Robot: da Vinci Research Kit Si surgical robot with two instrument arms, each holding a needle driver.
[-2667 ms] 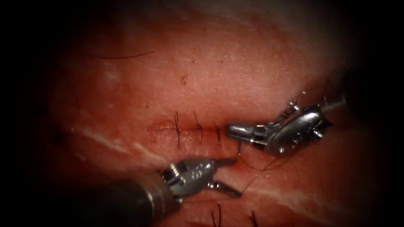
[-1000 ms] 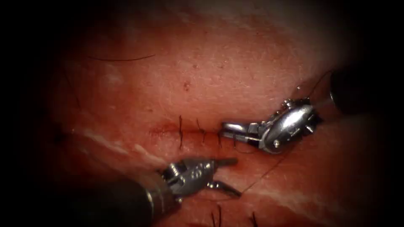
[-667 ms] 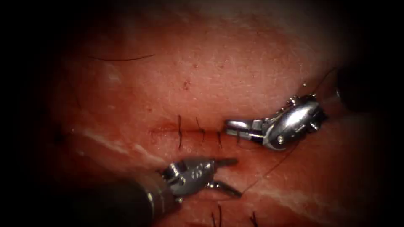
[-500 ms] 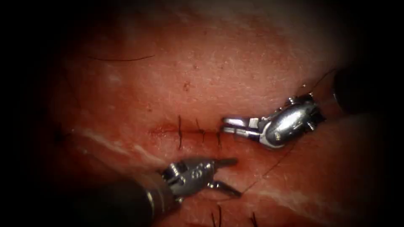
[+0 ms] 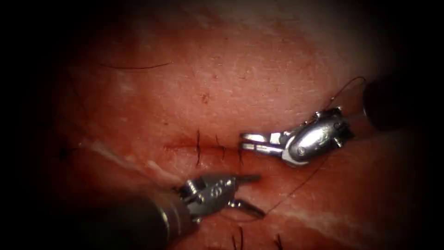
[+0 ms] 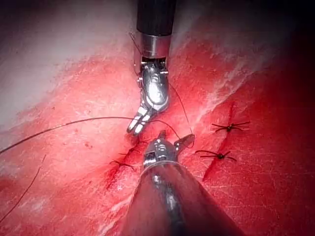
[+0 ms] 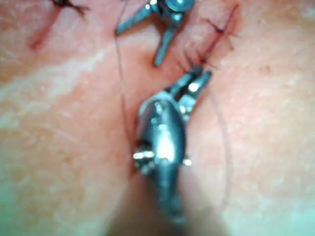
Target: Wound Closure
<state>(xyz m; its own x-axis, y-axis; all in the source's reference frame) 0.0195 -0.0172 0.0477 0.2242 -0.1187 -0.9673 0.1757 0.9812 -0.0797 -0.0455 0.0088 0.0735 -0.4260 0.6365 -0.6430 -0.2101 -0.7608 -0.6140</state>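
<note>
Three stitches (image 5: 219, 147) across the cut (image 5: 185, 146). Left claw (image 5: 252, 194) wide open, empty. Right claw (image 5: 243, 141) slightly parted at the last stitch, perhaps gripping thread (image 5: 296, 187); needle unclear.

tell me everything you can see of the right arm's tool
The right arm's tool is a shiny silver metal needle driver: a dark shaft, a rounded wrist housing with small screws, and two slim jaws. It enters from the right and lies low over the tissue, jaws slightly parted, tips at the right end of the stitched cut. No needle can be made out in them. Dark thread runs under its wrist.
</note>
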